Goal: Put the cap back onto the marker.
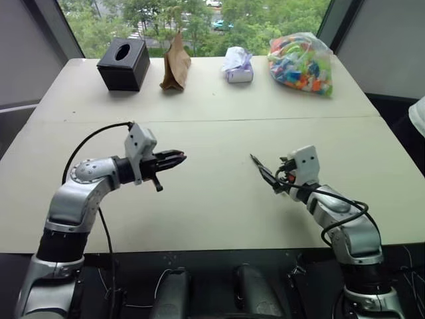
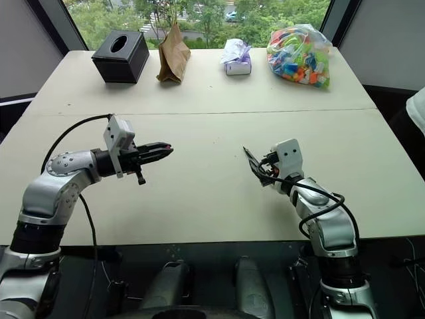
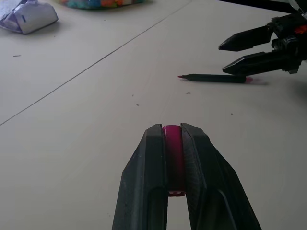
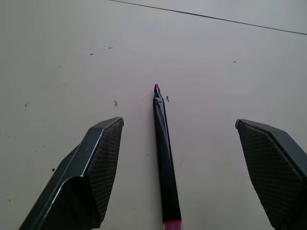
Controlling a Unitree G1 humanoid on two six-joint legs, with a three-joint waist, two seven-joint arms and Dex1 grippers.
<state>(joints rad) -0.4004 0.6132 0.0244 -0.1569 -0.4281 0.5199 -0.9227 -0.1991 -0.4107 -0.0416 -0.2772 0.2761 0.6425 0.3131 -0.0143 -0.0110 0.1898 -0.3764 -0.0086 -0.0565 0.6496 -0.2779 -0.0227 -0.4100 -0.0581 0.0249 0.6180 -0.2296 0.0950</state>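
Note:
The cap (image 3: pixel 173 158) is a small pink cylinder pinched between the black fingers of my left gripper (image 1: pixel 180 158), which is shut on it and held above the table's left-middle, pointing right. The marker (image 4: pixel 165 158) is a thin dark stick with a pink tip. It lies flat on the table (image 1: pixel 212 199) in front of my right gripper (image 4: pixel 178 123). That gripper is open, one finger on each side of the marker and clear of it. In the left wrist view the marker (image 3: pixel 216 78) lies just below the right gripper (image 3: pixel 222 59).
Along the table's far edge stand a black tissue box (image 1: pixel 123 64), a brown paper bag (image 1: pixel 175 63), a white and purple packet (image 1: pixel 238 66) and a clear bag of colourful pieces (image 1: pixel 302 63). A person's white sleeve (image 1: pixel 418 113) shows at the right edge.

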